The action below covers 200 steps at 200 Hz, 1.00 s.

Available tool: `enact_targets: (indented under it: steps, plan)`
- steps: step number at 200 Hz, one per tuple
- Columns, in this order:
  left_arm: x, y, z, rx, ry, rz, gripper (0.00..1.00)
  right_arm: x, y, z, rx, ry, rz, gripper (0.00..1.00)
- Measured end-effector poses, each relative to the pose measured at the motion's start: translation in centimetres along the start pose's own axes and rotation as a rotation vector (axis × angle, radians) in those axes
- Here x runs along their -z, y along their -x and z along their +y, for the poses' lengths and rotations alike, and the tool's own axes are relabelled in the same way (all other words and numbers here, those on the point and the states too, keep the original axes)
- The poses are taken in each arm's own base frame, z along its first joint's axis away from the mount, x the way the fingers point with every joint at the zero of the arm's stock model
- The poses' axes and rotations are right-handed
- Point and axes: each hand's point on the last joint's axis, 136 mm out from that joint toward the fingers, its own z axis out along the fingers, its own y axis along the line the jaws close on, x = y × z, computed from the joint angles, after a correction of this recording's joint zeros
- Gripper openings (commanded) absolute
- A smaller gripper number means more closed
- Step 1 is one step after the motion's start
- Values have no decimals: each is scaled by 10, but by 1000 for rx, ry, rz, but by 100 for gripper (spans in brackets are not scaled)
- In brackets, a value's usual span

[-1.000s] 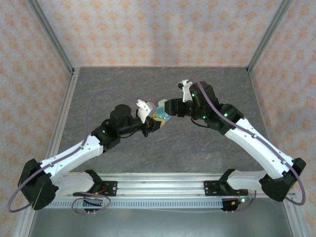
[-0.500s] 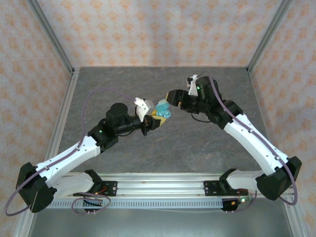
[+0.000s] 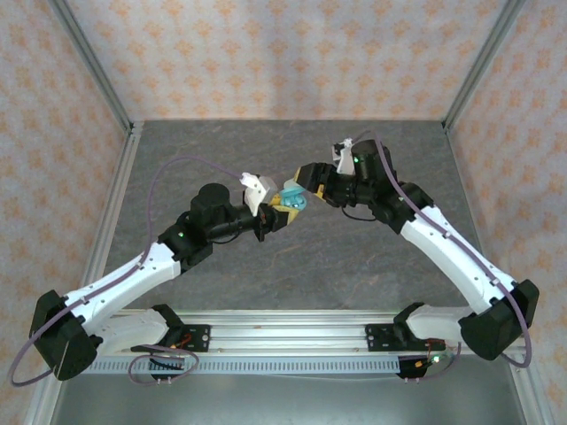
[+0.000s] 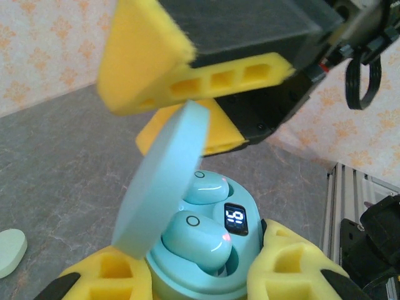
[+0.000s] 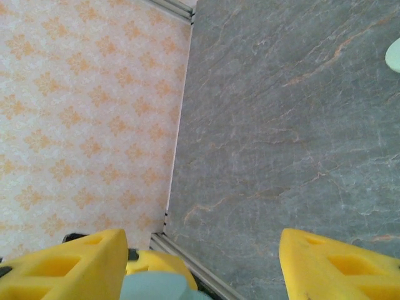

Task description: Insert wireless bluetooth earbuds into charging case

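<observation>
1. The left gripper [image 3: 277, 216] is clamped tight on the pale blue charging case [image 4: 209, 282], at the centre of the top view;
2. the lid [image 4: 164, 181] stands hinged up; two blue earbuds [image 4: 199, 236] sit in the case's wells beside a lit display [image 4: 235, 218];
3. the right gripper [image 5: 200, 265] is spread wide and grips nothing; its yellow fingers [image 4: 150, 69] straddle the lid's top edge;
4. a pale green piece [image 4: 9, 250] lies on the bench [image 4: 62, 156], lower left of the left wrist view.

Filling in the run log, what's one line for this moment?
left gripper: shut on charging case | lid: open | two pale blue earbuds: seated in case | right gripper: open, by lid
</observation>
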Motion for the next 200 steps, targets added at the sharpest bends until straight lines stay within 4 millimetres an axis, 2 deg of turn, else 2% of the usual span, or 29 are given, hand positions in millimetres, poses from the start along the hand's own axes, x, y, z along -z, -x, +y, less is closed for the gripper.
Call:
enact_targets:
  steps: [37,74,88,125,146,200]
  plan:
    - [-3,12,0,20,-7,-49,10,0,-13,-1,-35,24,40,67]
    - [-5,12,0,51,-9,-53,12,0,-16,0,-87,73,34,64]
    - [-5,14,0,55,-10,-60,12,0,-16,4,-102,99,36,60]
    - [-8,17,1,63,-11,-60,17,1,-14,16,-135,167,31,40]
    - [-8,19,0,63,-13,-61,20,1,-11,16,-166,185,18,31]
    - [-6,28,0,48,-13,-71,39,2,-6,22,-212,223,2,23]
